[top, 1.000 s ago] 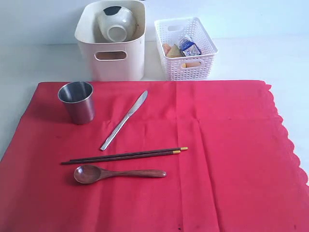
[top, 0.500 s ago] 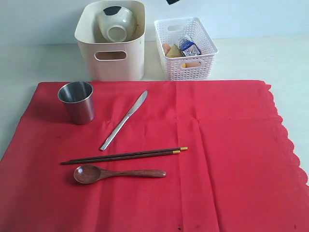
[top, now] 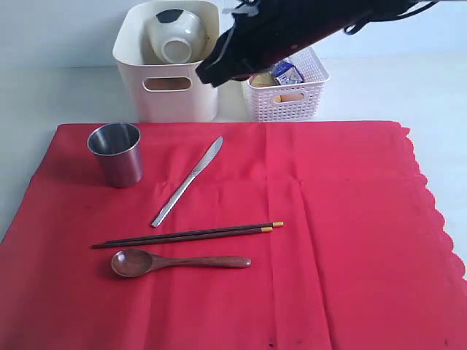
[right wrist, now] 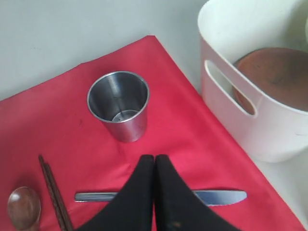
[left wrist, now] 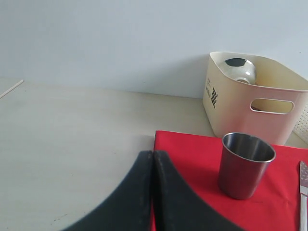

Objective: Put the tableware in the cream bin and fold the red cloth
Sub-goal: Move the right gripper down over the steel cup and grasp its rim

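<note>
The red cloth [top: 343, 240] lies flat on the table. On it are the steel cup [top: 117, 154], the silver knife [top: 188, 181], the chopsticks [top: 188, 235] and the wooden spoon [top: 179, 262]. The cream bin [top: 166, 91] behind it holds the pale green bowl [top: 175, 33] and the brown plate [right wrist: 276, 72]. My right gripper [top: 208, 73] hangs shut and empty in the air beside the bin's front; its wrist view shows it [right wrist: 154, 158] over the knife [right wrist: 216, 196], with the cup [right wrist: 119, 105] beyond. My left gripper [left wrist: 153, 155] is shut and empty by the cloth's corner [left wrist: 192, 149], left of the cup [left wrist: 244, 165].
A white lattice basket [top: 292, 98] with a milk carton and food stands right of the bin; my right arm crosses in front of it. Bare table lies left of the cloth [left wrist: 72, 144]. The cloth's scalloped edge [top: 438, 211] runs along the right.
My right arm has come into the exterior view from the top right and now reaches left across the basket toward the bin. The tableware and cloth have not moved.
</note>
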You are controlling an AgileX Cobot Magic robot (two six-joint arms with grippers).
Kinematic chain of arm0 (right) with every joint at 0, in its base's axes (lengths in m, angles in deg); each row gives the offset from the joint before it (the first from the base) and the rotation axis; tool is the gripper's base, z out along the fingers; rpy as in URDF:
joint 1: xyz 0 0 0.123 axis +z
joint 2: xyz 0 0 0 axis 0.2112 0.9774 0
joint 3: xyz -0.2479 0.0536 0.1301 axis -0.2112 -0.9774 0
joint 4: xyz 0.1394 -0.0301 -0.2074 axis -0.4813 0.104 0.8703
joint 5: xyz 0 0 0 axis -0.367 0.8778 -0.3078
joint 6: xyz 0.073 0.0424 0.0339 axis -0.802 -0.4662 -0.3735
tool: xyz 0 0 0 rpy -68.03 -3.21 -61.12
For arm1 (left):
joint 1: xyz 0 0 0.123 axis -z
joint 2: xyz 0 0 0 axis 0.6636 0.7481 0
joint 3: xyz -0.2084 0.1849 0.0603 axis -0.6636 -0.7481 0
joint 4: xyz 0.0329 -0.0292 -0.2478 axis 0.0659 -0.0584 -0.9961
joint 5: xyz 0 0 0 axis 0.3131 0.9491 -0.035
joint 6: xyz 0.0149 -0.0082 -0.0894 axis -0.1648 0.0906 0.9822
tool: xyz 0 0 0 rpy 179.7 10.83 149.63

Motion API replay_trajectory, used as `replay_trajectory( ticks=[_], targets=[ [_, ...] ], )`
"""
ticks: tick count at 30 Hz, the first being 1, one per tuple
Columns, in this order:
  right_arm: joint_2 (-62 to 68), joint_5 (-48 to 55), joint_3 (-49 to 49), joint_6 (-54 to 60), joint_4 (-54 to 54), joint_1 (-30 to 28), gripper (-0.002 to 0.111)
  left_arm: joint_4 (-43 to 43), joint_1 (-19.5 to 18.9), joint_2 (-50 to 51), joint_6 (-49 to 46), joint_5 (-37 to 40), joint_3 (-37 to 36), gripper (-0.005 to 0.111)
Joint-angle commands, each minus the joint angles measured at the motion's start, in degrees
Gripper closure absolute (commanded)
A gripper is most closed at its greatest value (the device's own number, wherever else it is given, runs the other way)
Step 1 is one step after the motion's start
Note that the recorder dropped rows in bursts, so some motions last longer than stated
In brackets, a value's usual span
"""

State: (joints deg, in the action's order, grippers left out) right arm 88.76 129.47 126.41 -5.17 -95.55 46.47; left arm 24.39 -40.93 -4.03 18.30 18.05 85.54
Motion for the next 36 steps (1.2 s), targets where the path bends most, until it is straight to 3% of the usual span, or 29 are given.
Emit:
replay_trajectory(
  ticks=[1, 5, 8, 13, 17, 23, 30, 36],
  targets=[
    [3.5, -9.3, -0.2, 2.7, -0.9, 5.5, 0.108, -0.3, -0.1, -0.4, -0.1, -0.2, 0.0, 0.104],
    [6.6, -18.6, -0.2, 2.5, -0.9, 10.1, 0.096, -0.3, -0.1, -0.4, -0.1, -0.2, 0.0, 0.104],
    [8.5, -23.0, 0.6, 2.7, -0.9, 12.7, 0.078, -0.3, -0.1, -0.4, -0.1, -0.2, 0.0, 0.104],
    [11.5, -21.1, 4.8, 3.5, 3.6, 15.9, 0.048, -0.3, -0.1, -0.4, -0.1, -0.2, 0.0, 0.104],
    [14.6, -18.2, 9.2, 0.2, 9.7, 18.3, 0.037, -0.3, -0.1, -0.4, -0.1, -0.2, 0.0, 0.104],
    [20.2, -17.4, 15.3, -4.9, 18.4, 20.3, 0.036, -0.3, -0.1, -0.4, -0.1, -0.2, 0.0, 0.104],
    [24.0, -16.8, 18.5, -6.1, 21.2, 20.4, 0.038, -0.3, -0.1, -0.4, -0.1, -0.2, 0.0, 0.104],
    [24.7, -16.1, 18.5, -6.0, 23.0, 20.4, 0.059, -0.3, -0.1, -0.4, -0.1, -0.2, 0.0, 0.104]
  ],
)
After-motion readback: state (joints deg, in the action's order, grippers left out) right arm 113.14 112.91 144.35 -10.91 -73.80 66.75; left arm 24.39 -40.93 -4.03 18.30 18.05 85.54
